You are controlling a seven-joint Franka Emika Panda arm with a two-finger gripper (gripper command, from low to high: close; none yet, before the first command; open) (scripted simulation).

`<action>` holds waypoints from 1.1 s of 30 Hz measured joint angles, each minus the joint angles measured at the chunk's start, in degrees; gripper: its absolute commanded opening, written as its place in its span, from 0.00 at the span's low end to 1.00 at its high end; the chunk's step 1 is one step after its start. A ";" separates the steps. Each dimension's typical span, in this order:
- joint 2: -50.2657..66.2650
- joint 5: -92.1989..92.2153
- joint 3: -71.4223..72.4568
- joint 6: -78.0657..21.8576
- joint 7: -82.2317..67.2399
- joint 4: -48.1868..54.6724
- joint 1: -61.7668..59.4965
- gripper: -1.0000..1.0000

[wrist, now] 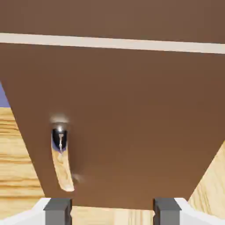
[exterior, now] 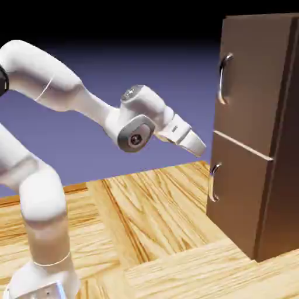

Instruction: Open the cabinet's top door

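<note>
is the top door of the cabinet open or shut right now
Shut. The top door lies flush with the cabinet front, in line with the lower door. The open gripper is short of both handles.

No readable text or labels, seemingly

Ext view reads bright, even, sharp for me; backdrop fades to black up top. Cabinet (exterior: 257, 128) side face sits darker than its front. Hand view crisp too, w/ small glare on lower handle (wrist: 60, 132).
</note>
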 measured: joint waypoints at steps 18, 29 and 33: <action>37.38 39.45 -35.51 -10.52 -15.37 8.13 28.82 0.50; 60.23 63.57 -57.21 -16.94 -24.76 13.10 46.42 0.50; 68.54 72.33 -65.11 -19.28 -28.18 14.91 52.83 0.50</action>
